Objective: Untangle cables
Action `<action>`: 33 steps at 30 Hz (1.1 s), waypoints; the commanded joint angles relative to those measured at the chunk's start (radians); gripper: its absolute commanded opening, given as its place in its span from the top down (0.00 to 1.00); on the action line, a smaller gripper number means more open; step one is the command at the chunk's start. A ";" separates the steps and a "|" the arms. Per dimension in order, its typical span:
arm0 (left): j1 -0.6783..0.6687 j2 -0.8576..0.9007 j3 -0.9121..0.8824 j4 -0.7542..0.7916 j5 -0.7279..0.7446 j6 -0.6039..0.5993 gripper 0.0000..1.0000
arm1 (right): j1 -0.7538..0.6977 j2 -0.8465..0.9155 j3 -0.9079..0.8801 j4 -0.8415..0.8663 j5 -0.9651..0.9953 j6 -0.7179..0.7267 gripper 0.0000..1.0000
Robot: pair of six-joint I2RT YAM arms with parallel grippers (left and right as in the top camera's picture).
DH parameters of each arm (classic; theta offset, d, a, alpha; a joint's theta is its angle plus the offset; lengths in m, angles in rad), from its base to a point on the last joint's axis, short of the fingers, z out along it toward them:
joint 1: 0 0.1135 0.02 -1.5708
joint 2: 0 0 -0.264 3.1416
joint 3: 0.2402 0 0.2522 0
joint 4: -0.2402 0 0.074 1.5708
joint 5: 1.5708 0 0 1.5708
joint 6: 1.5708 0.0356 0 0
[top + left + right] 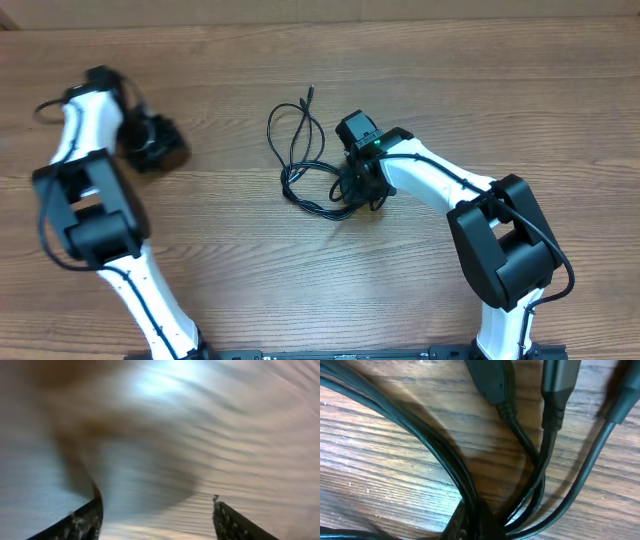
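Right gripper [358, 182] pinches cables [292, 180] at the knot. Left gripper [156, 505] gapes empty, well apart. I judge untangling barely begun: loops crossed, plugs bunched.

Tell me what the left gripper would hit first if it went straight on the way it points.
Probably the bare wooden table: the blurred wrist view shows only wood ahead of the open left gripper. The cables lie far off that line.
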 commanded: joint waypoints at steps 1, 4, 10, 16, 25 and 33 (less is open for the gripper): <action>-0.125 -0.041 0.025 -0.003 0.045 0.149 0.26 | -0.008 0.077 -0.035 -0.026 -0.003 -0.003 0.95; -0.217 -0.040 0.025 0.000 0.033 0.214 0.26 | -0.008 0.077 -0.035 -0.026 -0.002 -0.003 0.95; -0.348 -0.042 0.137 -0.067 0.035 0.257 0.25 | -0.008 0.078 -0.035 -0.026 -0.003 -0.003 0.91; -0.446 -0.042 0.249 -0.098 -0.090 0.186 0.16 | -0.008 0.078 -0.035 -0.026 -0.003 -0.002 0.91; -0.550 0.005 0.231 -0.085 -0.233 0.105 0.18 | -0.008 0.078 -0.035 -0.026 -0.003 -0.002 0.90; -0.585 0.053 0.230 -0.044 -0.247 0.101 0.21 | -0.008 0.078 -0.035 -0.026 -0.003 -0.002 0.90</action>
